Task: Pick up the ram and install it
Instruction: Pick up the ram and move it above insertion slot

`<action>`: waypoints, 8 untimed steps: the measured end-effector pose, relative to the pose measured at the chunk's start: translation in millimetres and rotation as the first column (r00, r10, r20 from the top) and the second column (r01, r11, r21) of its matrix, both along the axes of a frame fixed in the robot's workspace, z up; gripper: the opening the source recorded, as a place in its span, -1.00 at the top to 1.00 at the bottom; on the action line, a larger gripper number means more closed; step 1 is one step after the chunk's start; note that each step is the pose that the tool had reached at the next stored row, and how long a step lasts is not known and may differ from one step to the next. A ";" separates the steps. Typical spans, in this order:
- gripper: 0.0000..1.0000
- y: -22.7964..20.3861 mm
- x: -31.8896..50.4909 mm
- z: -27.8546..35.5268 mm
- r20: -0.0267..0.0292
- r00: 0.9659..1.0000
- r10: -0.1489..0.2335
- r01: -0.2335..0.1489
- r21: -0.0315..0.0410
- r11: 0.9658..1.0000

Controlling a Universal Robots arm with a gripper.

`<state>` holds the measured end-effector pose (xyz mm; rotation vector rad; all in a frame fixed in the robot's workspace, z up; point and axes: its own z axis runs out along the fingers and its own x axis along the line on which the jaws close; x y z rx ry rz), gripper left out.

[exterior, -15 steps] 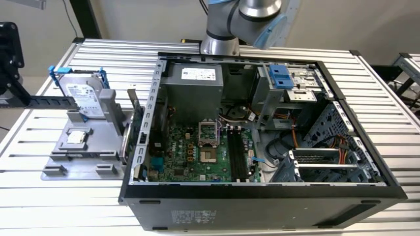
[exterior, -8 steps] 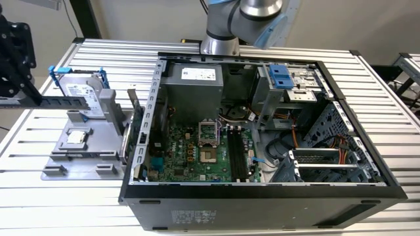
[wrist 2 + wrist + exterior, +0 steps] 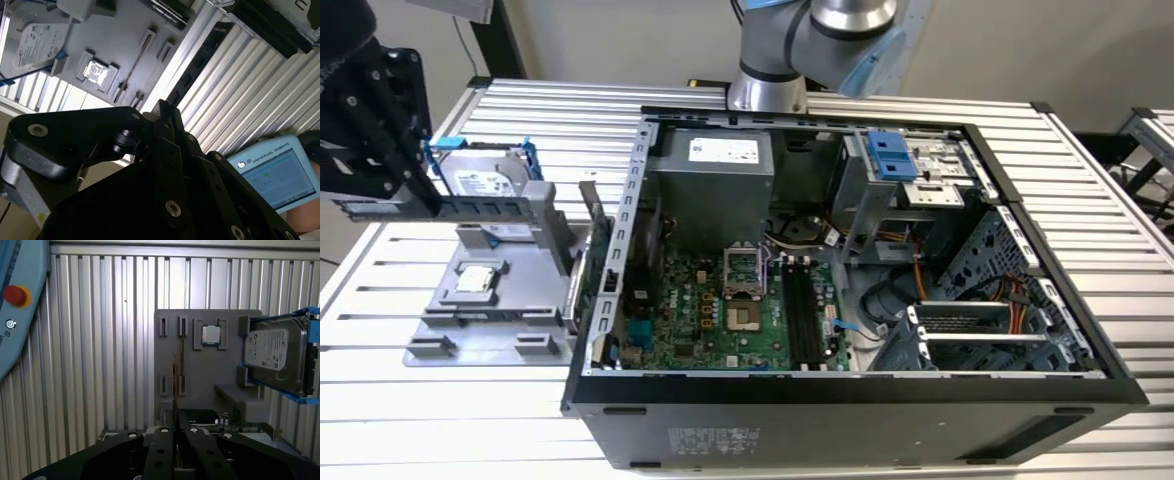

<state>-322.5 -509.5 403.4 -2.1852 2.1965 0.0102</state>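
Working through the pick-up half of the job, by the look of it; clamping the ram (image 3: 467, 206) in the gripper (image 3: 175, 432), jaws drawn narrow against its flat sides; holding it level and lengthwise over the tray (image 3: 447, 345) at the exterior view's left, just in front of the drive (image 3: 483, 180) standing in its cradle; showing edge-on in the first wrist view as a thin line running out from between the fingers (image 3: 161, 455), apparently clear of the tray's slots, though not telling by how much.

Hanging well apart from the case (image 3: 854, 405), which is lying open toward the exterior view's right with the board (image 3: 707, 320) exposed; counting the install as not yet begun, judging by the long dark sockets (image 3: 803, 312) sitting seemingly unfilled beside the processor seat (image 3: 744, 275).

Judging what the next move is calling for: carrying across to the case without brushing its wall; turning the ram so its long edge is lining up with one socket; pressing straight down and evenly; risking a skewed seat or a slip in the jaws if tilting.
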 end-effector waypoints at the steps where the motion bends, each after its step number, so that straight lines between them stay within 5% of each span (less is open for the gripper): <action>1: 1.00 0.0 2.2 0.0 0.000 1.000 0.000 0.000 0.000 1.000; 8: 1.00 0.0 17.8 0.0 0.000 1.000 0.000 0.000 0.000 1.000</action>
